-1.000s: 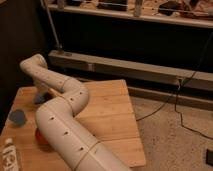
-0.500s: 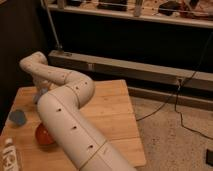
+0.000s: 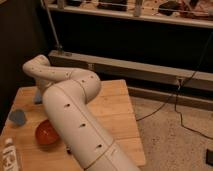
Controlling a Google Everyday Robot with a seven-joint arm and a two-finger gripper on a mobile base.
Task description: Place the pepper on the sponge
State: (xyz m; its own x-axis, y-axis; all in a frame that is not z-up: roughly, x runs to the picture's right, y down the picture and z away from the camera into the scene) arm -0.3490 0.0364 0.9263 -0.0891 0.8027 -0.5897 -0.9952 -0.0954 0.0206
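Camera view: arm [image 3: 75, 115] arcs over tabletop [image 3: 112, 107]; gripper hidden behind its far-left bend, so we cannot tell its grip state. Pale blue patch there, possibly sponge [image 3: 37, 96]; bowl [image 3: 46, 134] partly behind arm.

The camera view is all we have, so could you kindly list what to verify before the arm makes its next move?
1. Pepper located: cannot tell. None shows; the arm may cover it.
2. Sponge located: cannot tell. A blue-grey patch beside the arm's far end may be it.
3. Gripper position: cannot tell. It is hidden behind the arm's far end, over the table's far-left part.
4. Bowl apart from the arm: cannot tell. The arm overlaps its right edge in this view.
5. Bottle out of the way: ok. It stands at the near-left corner, apart from the arm.
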